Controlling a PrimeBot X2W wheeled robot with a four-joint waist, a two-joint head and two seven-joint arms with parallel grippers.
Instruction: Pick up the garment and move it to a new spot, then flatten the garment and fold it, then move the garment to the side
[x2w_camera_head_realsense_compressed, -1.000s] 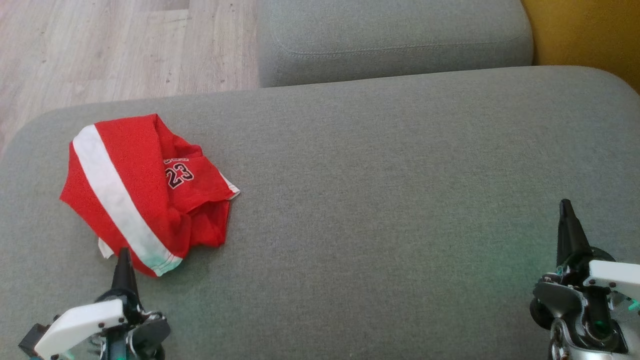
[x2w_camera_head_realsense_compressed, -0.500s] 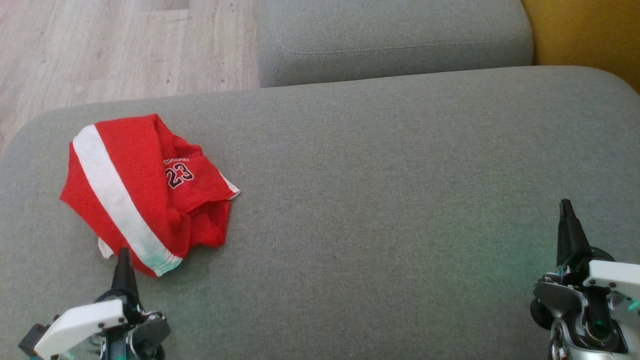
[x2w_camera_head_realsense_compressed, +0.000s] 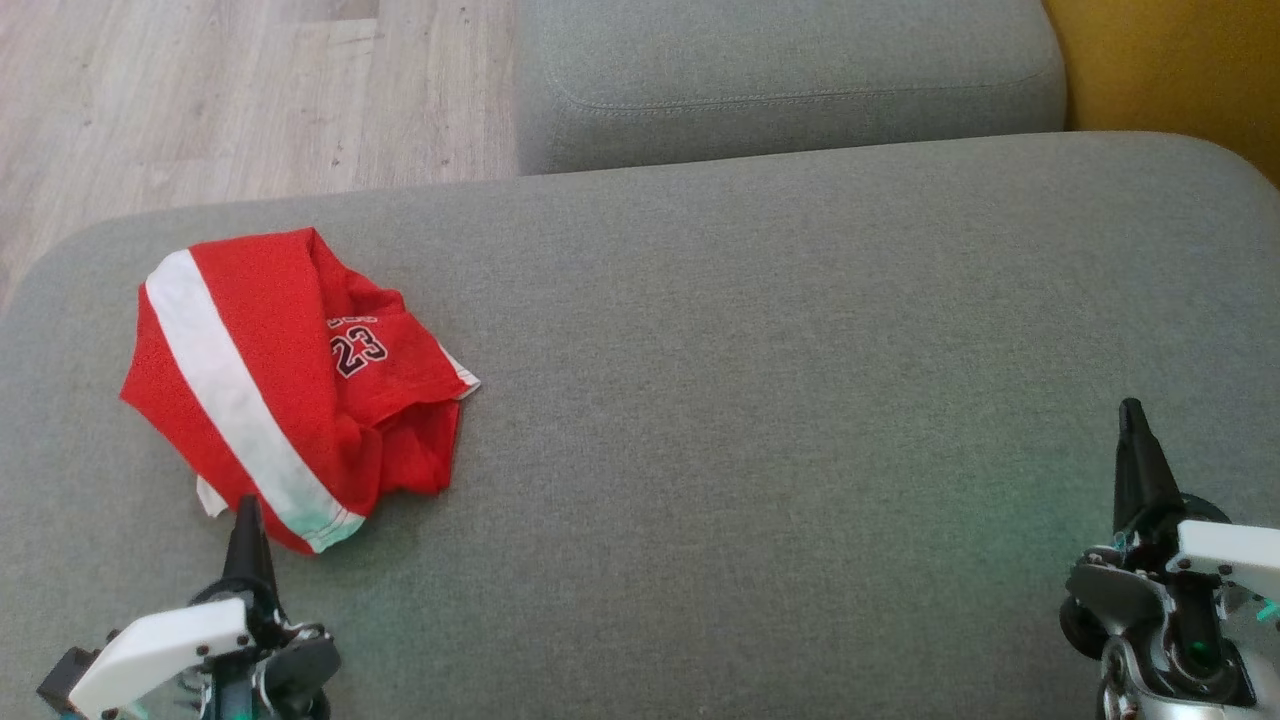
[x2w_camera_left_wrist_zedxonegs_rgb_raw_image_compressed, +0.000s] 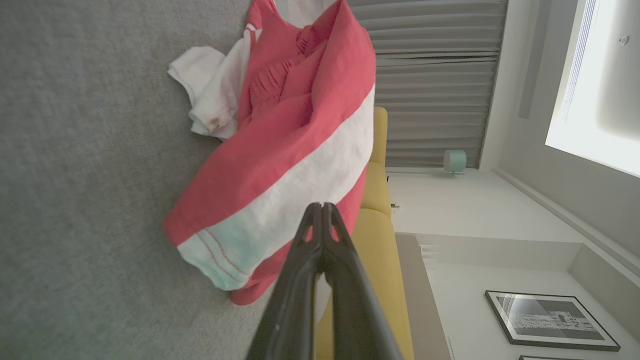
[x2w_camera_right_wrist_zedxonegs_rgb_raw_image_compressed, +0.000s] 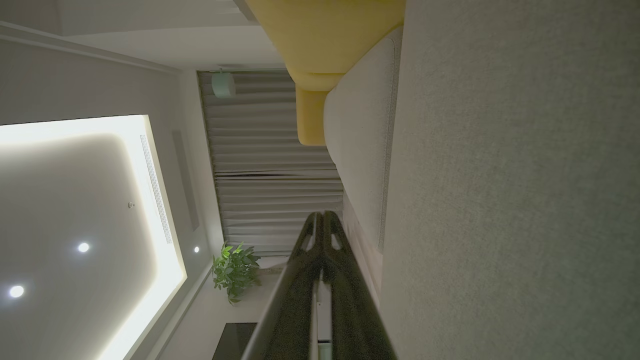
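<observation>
Big grey fabric sofa seat (x2w_camera_head_realsense_compressed: 800, 350) up front in the head view, with a second grey cushion (x2w_camera_head_realsense_compressed: 780, 80) butted against it at 12 o'clock. Pale wood-plank floor (x2w_camera_head_realsense_compressed: 200, 90) at 11, a mustard-yellow seat (x2w_camera_head_realsense_compressed: 1170, 70) at 1. The wrist views catch pleated grey curtains (x2w_camera_right_wrist_zedxonegs_rgb_raw_image_compressed: 270, 200), a leafy potted plant (x2w_camera_right_wrist_zedxonegs_rgb_raw_image_compressed: 235, 270), a glowing recessed ceiling panel (x2w_camera_right_wrist_zedxonegs_rgb_raw_image_compressed: 75, 200) with small spotlights (x2w_camera_right_wrist_zedxonegs_rgb_raw_image_compressed: 83, 247), plus a framed black-and-white picture (x2w_camera_left_wrist_zedxonegs_rgb_raw_image_compressed: 545, 320) on a white wall (x2w_camera_left_wrist_zedxonegs_rgb_raw_image_compressed: 475, 210).
</observation>
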